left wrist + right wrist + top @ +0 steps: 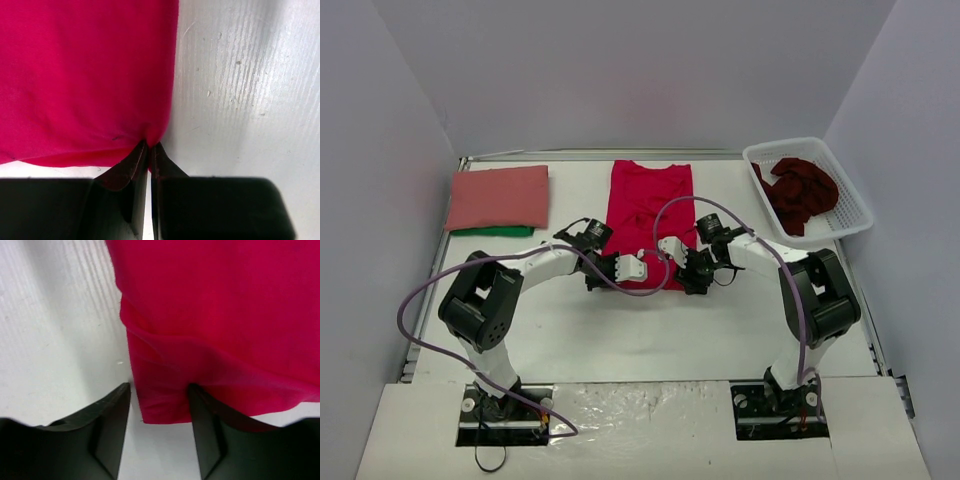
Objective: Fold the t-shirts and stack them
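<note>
Now left pincer (pixel 150 145) clamps a corner of the crimson t-shirt (pixel 85 75); right pincer (pixel 159 390), open, straddles another.

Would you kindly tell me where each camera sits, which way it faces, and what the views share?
Top external: above and behind the robot, looking down on the table; left arm, right arm and crimson t-shirt show.
Left wrist: on the left arm, looking down past the left pincer, shut on a hem corner.
Right wrist: on the right arm, looking down past the right pincer, open astride another corner.
Shared: all three show the crimson t-shirt's hem on the table.
</note>
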Action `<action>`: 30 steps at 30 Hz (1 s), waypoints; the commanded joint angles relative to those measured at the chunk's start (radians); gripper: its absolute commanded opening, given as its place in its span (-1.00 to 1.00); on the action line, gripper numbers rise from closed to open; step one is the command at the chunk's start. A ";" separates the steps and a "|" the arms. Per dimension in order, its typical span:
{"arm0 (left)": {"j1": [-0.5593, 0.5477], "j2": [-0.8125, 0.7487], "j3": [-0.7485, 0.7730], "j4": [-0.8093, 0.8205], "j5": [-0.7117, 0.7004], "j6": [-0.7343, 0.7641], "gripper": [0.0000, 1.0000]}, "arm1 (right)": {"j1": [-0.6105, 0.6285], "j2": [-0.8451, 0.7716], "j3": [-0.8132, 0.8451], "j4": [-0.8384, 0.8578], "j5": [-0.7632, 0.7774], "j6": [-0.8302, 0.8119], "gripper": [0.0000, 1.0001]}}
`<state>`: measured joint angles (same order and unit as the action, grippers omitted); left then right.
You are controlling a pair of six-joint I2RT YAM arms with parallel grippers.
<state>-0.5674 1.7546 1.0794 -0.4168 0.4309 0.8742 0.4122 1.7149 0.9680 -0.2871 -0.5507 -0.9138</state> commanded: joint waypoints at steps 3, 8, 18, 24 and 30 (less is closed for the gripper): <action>0.027 0.037 0.019 -0.065 0.061 -0.029 -0.95 | 0.017 0.081 -0.034 0.019 0.098 0.021 -0.32; 0.047 0.025 0.033 -0.103 0.109 -0.029 -0.95 | 0.017 0.080 -0.045 0.022 0.123 0.030 -1.00; 0.084 -0.092 0.079 -0.273 0.112 0.028 -0.95 | 0.017 -0.098 0.014 -0.228 0.072 0.010 -1.00; 0.083 -0.231 0.068 -0.454 0.169 0.075 -0.95 | 0.048 -0.303 0.011 -0.382 0.043 0.021 -1.00; 0.080 -0.368 0.137 -0.799 0.360 0.190 -0.95 | 0.010 -0.490 0.061 -0.569 -0.043 -0.043 -1.00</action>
<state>-0.4969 1.4498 1.1461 -0.9134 0.6750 0.9619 0.4595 1.2995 0.9878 -0.6510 -0.5663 -0.9047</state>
